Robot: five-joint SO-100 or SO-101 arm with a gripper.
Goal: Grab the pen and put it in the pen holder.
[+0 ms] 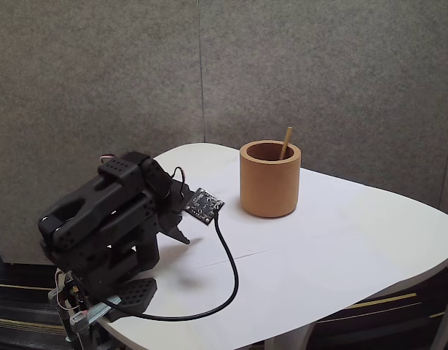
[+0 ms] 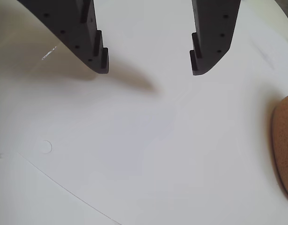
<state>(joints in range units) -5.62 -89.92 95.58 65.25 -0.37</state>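
The arm (image 1: 103,219) sits nearest the fixed camera, folded low at the table's left front corner, a black, blocky stack of links with its base clamped at the edge and a black cable (image 1: 227,273) looping out over the white table (image 1: 355,248) and back to a small circuit board (image 1: 203,205) at its wrist. Beyond it, near the middle of the table and toward the back, stands the holder (image 1: 270,179), a wide, thick-walled cylinder in matte orange-tan with a darker inside. The pen (image 1: 285,143) is in it: a thin, straight, light-brown stick leaning against the far right of the inner wall, with only its top end showing above the rim, tilted slightly to the right. What else the holder may contain cannot be seen from this angle. In the wrist view the gripper (image 2: 150,65) hangs over bare white tabletop, its two dark fingers (image 2: 83,35) entering from the top edge, spread wide apart with nothing between them, each with stepped inner faces and tapered tips, throwing a soft shadow on the surface just below. The holder's curved side shows at the right edge of that view (image 2: 283,145), well apart from the fingers. A faint line and a small round mark cross the tabletop at lower left.
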